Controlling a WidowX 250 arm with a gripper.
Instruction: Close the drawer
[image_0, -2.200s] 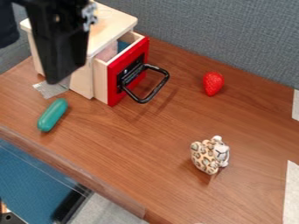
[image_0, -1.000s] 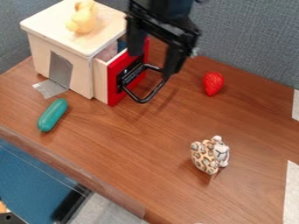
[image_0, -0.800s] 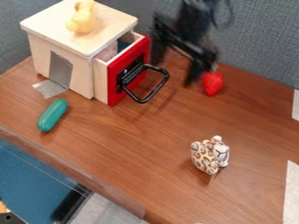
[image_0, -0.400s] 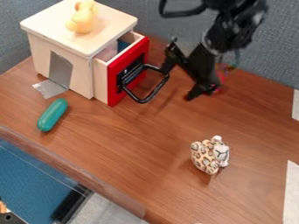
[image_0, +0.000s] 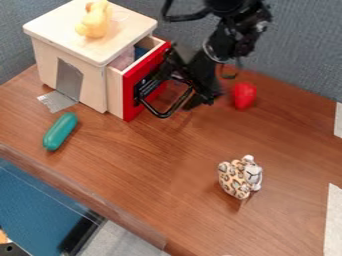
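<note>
Hanging at a slant over the drawer's handle (image_0: 159, 115): the claw (image_0: 176, 92), with fingers spread apart; cannot tell about contact. Just left of the claw in view, the drawer (image_0: 131, 107), red-fronted and partly out of its wooden box (image_0: 48, 67). Near the claw's right, a strawberry (image_0: 244, 95). Farther out, up and left, a yellow toy (image_0: 95, 21) atop the box. Well left and lower, a green oblong toy (image_0: 60, 131). Well below and right, a spotted animal figure (image_0: 235, 177) on the counter (image_0: 160, 170).

You're in a lab or an office, can't tell which. Your cues: grey fabric partition (image_0: 304, 55) like a cubicle wall, wood-grain tabletop (image_0: 147, 180), pale strips (image_0: 333, 220) stuck on it, black robot arm (image_0: 234, 37) over the work area.
</note>
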